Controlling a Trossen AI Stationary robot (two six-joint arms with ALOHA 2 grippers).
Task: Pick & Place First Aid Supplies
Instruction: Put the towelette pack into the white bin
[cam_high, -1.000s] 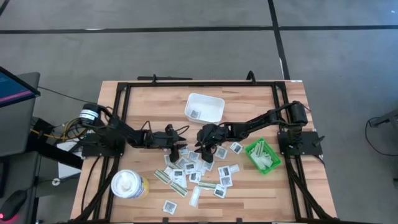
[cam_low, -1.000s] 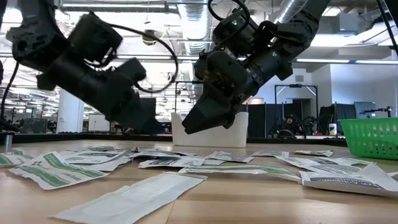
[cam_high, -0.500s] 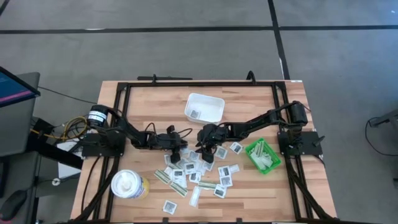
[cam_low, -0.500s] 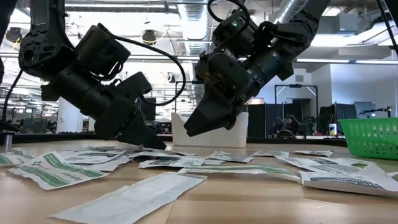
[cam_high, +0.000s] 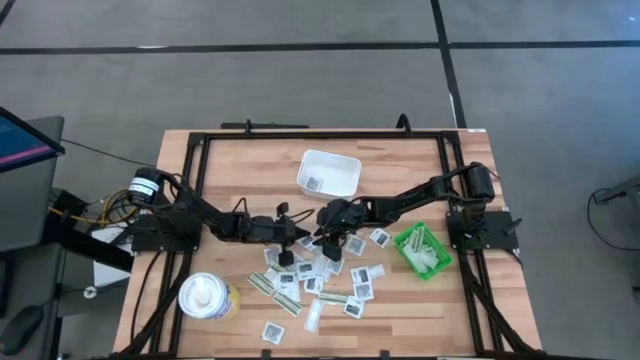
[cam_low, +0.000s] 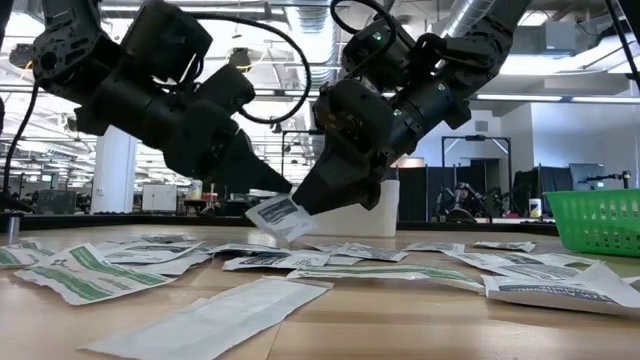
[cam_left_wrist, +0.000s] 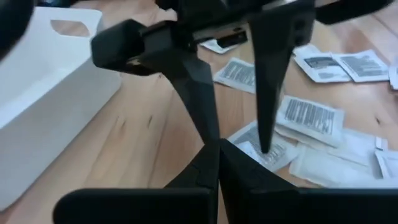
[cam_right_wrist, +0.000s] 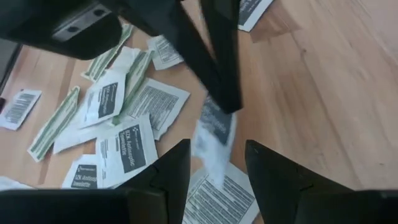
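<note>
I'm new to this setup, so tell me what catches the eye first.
Mid-table, the left tool is shut on a small white packet, lifted just above the scattered pile of packets. The right tool hangs open right beside it. A white tray sits behind them and a green bin to the right.

One camera looks straight down; another sits level on the table; both share the scattered packets.

Bare table beside tray
</note>
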